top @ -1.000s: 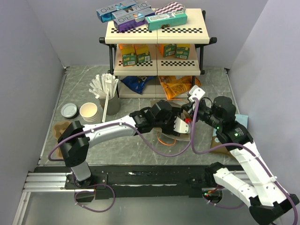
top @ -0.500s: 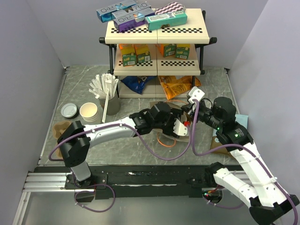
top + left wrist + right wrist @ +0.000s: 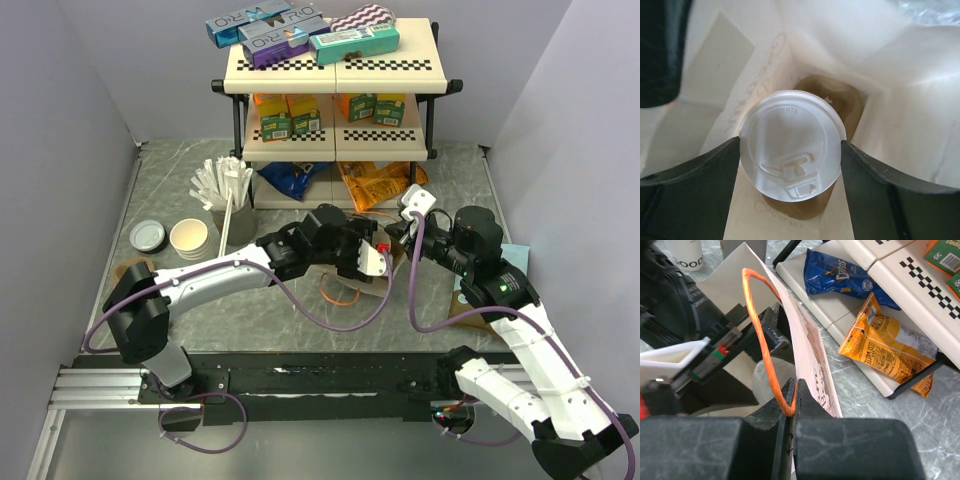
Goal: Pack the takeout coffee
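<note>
Reaching down into the bag [image 3: 900, 125], my left tool [image 3: 790, 146] sets its fingers wide on either side of the coffee [image 3: 785, 125]. They seem to touch the rim of its lid on both sides, so I judge that I am grasping it, though I can't fully tell a light grip from a near miss. The coffee is held upright and lidded, inside the bag above a brown base, which is where packing wants it. My right tool [image 3: 792, 412] is clenched on the bag's top edge and orange handle [image 3: 757, 335], I think to hold the mouth open and the bag upright for the other arm. The bag stands mid-way along a grey marbled counter [image 3: 170, 190]. Well apart to the left are an open cup [image 3: 190, 238], a loose lid [image 3: 147, 235] and a dark cup of sticks [image 3: 235, 215]. Behind, a shelf [image 3: 335, 70] carries boxes and cartons, with chip bags [image 3: 890, 347] under it. Plain pale walls [image 3: 60, 120] close the sides and back.
</note>
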You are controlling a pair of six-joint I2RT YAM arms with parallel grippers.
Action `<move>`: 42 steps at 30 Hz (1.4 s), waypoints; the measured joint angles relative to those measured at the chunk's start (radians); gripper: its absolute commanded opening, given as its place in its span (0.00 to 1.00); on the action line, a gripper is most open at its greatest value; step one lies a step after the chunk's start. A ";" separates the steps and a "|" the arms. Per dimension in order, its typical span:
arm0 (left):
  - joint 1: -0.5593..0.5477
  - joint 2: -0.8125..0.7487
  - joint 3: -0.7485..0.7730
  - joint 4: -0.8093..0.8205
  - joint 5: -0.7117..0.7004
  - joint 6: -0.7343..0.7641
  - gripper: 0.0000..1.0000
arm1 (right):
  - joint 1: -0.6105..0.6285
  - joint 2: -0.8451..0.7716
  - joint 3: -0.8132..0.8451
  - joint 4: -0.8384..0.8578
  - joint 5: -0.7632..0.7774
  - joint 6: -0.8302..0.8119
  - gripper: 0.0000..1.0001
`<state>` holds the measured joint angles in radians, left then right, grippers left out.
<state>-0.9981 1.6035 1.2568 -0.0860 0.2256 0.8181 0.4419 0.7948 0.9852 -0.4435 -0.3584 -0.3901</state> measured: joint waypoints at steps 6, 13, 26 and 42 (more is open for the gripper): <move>-0.001 -0.005 -0.002 0.008 0.050 -0.002 0.01 | 0.000 0.001 0.000 0.002 -0.003 0.000 0.00; -0.001 0.000 -0.006 0.019 0.080 -0.001 0.01 | 0.000 0.002 0.000 0.001 -0.008 0.000 0.00; -0.005 0.076 -0.003 0.019 0.088 0.021 0.01 | -0.001 0.012 0.000 -0.002 -0.014 -0.004 0.00; -0.010 0.217 0.173 -0.135 0.058 0.064 0.01 | -0.013 0.024 0.000 0.011 0.016 -0.016 0.00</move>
<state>-1.0077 1.8210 1.4300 -0.2214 0.2832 0.8822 0.4290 0.8192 0.9852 -0.4324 -0.3424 -0.4065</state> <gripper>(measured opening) 0.788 0.016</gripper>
